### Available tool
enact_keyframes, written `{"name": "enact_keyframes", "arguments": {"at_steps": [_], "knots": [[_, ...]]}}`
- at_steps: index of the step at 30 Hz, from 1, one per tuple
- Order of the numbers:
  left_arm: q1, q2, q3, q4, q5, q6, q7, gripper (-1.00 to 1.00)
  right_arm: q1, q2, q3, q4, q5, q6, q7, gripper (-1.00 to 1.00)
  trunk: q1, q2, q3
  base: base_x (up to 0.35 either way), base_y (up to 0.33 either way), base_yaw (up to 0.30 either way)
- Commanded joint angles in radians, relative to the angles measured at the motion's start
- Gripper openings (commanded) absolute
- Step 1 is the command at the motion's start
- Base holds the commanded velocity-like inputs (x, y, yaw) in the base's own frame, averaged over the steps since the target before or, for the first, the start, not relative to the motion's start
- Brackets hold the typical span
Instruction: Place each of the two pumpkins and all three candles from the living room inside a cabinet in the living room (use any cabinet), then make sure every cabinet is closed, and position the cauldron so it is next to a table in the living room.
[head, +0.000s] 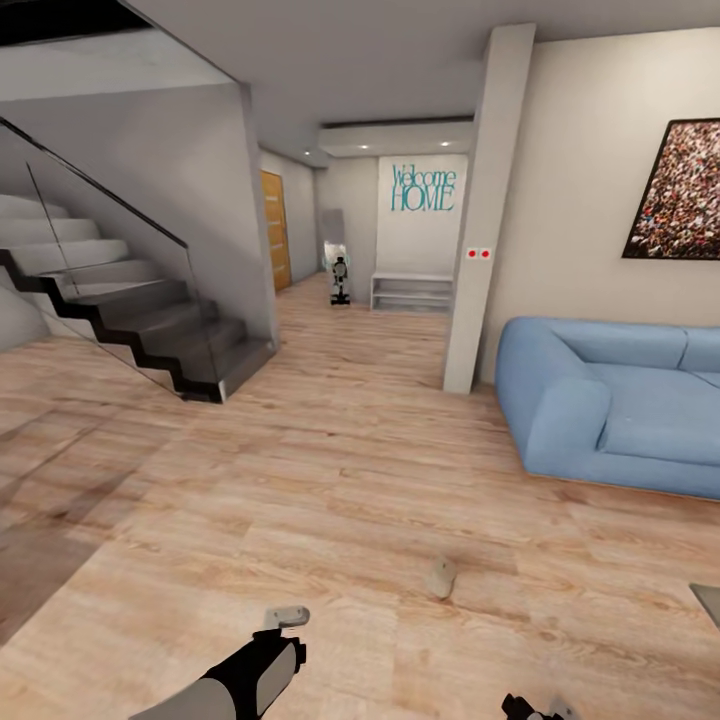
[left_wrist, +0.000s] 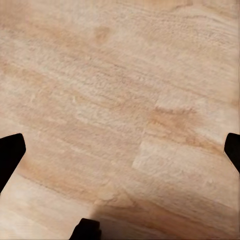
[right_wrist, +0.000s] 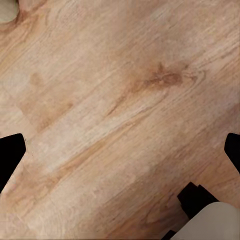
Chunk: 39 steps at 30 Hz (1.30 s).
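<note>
On the far white wall panel (head: 421, 215) at the end of the hallway, teal letters (head: 423, 188) read "Welcome HOME" in two lines. The two small red squares (head: 479, 254) on the pillar (head: 485, 215) are too small to read, maybe switches.

Wood floor (head: 330, 500), blue sofa (head: 620, 410), grey stairs (head: 150, 320), white walls

Beige candle (head: 441, 577); light wood-grain floor (head: 300, 480); blue sofa (head: 610, 400); teal lettering (head: 423, 188).
</note>
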Motion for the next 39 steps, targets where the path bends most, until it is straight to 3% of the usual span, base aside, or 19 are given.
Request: {"name": "enact_keyframes", "arguments": {"at_steps": [1, 20, 39], "knots": [[-0.001, 0.0, -0.008, -0.001, 0.008, 0.005, 0.007, 1.0, 0.0, 0.001, -0.002, -0.003, -0.006, 0.004, -0.004, 1.0, 0.001, -0.001, -0.001, 0.35, -0.03, 0.0], [-0.001, 0.0, -0.008, -0.001, 0.008, 0.003, 0.007, 1.0, 0.0, 0.001, -0.001, -0.003, -0.004, 0.003, -0.005, 1.0, 0.001, -0.001, -0.001, 0.35, -0.021, 0.0], [-0.001, 0.0, -0.008, -0.002, 0.008, 0.003, 0.007, 1.0, 0.0, 0.001, -0.001, -0.003, -0.004, 0.004, -0.005, 1.0, 0.001, -0.001, -0.001, 0.316, -0.181, 0.0]]}}
